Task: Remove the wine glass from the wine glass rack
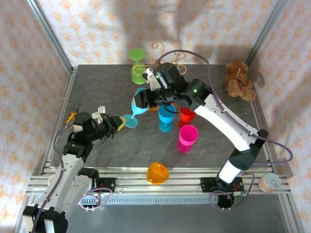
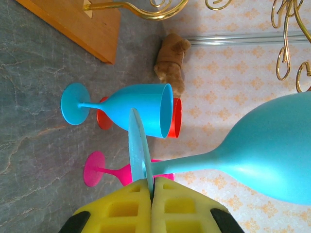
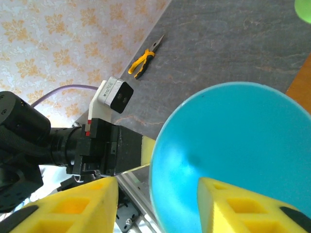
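Left gripper (image 2: 151, 190) pinches the glass (image 2: 272, 155) by its foot at the edge — steadying it off the rack (image 2: 77, 24), I judge — my right gripper (image 3: 158, 187) spread round the bowl.

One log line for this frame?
left gripper shut on light-blue wine glass foot | right gripper open at bowl | glass off rack

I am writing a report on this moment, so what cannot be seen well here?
Wine glass rack: left wrist view, top edge cuts off its base and wires.
Held blue wine glass: left wrist view, right edge cuts off the bowl.
Right gripper: right wrist view, contact with the bowl unclear.
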You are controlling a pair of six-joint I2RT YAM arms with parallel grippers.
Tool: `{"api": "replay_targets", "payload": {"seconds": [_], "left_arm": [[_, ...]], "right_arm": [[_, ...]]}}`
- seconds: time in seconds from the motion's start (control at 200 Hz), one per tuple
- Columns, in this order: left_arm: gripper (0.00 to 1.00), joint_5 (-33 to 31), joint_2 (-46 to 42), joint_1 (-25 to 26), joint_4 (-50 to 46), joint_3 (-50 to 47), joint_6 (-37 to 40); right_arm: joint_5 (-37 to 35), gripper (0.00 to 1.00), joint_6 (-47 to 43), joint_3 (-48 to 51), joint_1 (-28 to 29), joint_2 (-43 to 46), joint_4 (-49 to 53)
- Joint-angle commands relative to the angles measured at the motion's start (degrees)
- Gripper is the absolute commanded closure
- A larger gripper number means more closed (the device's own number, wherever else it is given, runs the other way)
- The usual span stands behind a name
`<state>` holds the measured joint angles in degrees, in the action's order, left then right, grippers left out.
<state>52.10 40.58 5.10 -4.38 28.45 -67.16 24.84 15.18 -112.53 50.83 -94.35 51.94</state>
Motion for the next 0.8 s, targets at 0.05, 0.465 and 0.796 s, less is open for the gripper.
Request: {"api": "replay_targets", "payload": {"seconds": [0.05,0.465,0.796], "left_arm": [[1.00,0.9,-0.5,-0.5,3.0,-0.1,-0.4],[1.00,-0.3,-0.1,-0.5,2.1,0.9,-0.8],[0.84,-1.2,0.0,-0.6,0.9,1.9,-0.8]], "right_arm": [[2.4,0.68,-0.9,-2.5,-0.1,-1.0,1.5],[2.7,1.00,-2.5,-2.2,-0.1,-0.9,2.5],[0.4,1.00,-1.9,0.9,-0.1,0.8,1.2]]}}
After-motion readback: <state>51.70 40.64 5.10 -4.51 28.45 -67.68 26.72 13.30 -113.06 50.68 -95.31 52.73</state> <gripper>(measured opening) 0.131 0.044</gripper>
